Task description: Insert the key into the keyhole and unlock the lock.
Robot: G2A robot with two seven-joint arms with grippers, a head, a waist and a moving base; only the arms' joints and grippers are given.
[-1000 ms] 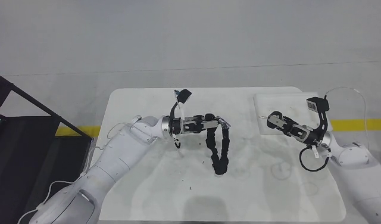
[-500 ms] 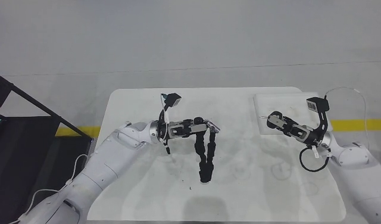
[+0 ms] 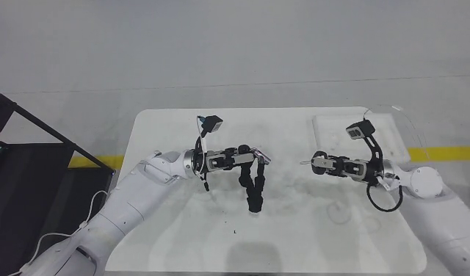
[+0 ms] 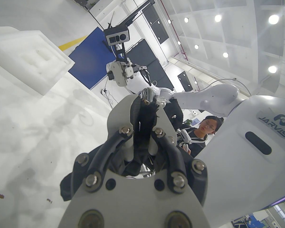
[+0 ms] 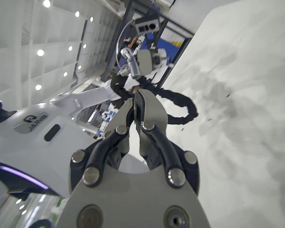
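While the left jaws clench the lock (image 3: pixel 254 182) over the middle of the tabletop (image 3: pixel 176 232), its silver barrel (image 5: pixel 135 68) pointing toward 3 o'clock and its black loop drooping toward 6, the right jaws are pinched on what looks like the key (image 3: pixel 303 161), tip aimed at 9 o'clock. Barrel and key lie roughly along one line, near but apart, so the right arm, I judge, must close that gap straight toward 9 o'clock.
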